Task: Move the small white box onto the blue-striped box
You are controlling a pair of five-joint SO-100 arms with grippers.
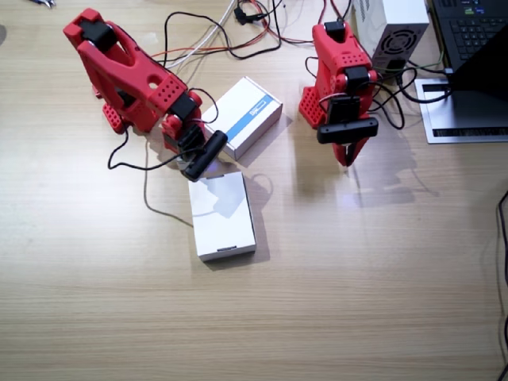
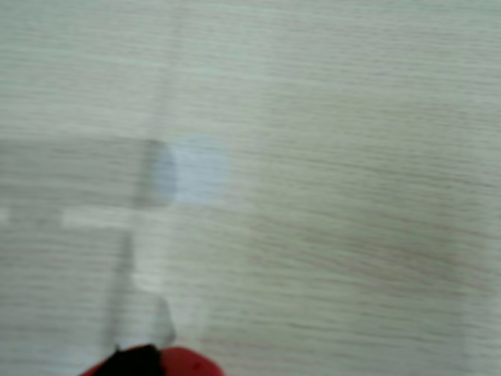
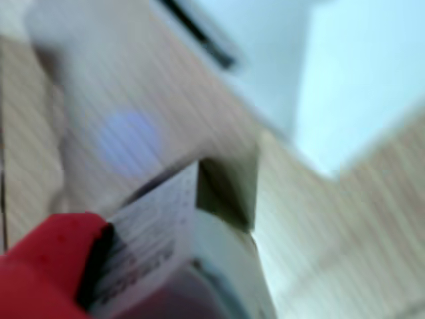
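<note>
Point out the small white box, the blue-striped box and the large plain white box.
small white box [image 3: 179, 246]: a wrist view, printed face.
blue-striped box [image 1: 246, 115]: fixed view, top face.
large plain white box [image 1: 224, 218]: fixed view, top face.

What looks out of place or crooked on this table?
Nothing is spilled or broken. The blue-striped box and the large white box lie at different angles rather than squared up. The right hand hangs between them, clamped on a small white box that it holds tilted. Loose cables sprawl at the back.
</note>
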